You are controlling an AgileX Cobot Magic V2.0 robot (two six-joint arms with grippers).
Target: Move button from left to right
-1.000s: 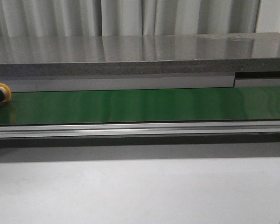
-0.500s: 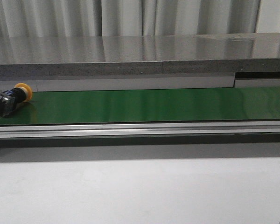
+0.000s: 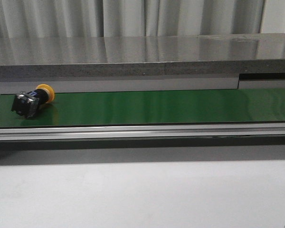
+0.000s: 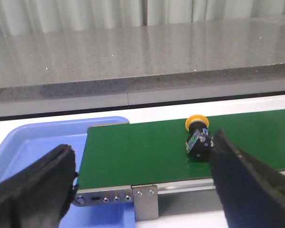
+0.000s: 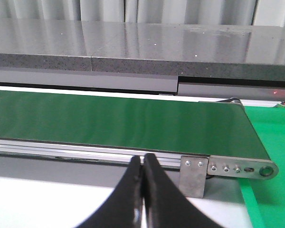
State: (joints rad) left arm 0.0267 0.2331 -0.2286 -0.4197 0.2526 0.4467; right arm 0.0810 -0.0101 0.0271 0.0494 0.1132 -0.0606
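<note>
The button (image 3: pixel 32 101) lies on its side on the green conveyor belt (image 3: pixel 156 107) near its left end, yellow-orange cap pointing to the back right. It also shows in the left wrist view (image 4: pixel 198 137), just beyond my left gripper's right finger. My left gripper (image 4: pixel 142 183) is open and empty, in front of the belt's left end. My right gripper (image 5: pixel 143 178) is shut and empty, in front of the belt near its right end. Neither gripper shows in the front view.
A blue tray (image 4: pixel 33 142) sits at the belt's left end. A green mat (image 5: pixel 270 137) lies past the belt's right end. A grey stone ledge (image 3: pixel 142 57) runs behind the belt. A metal rail (image 3: pixel 142 131) edges the belt's front, with the white table (image 3: pixel 142 194) below.
The button has travelled to the right along the belt, from the frame's left edge to well inside it.
</note>
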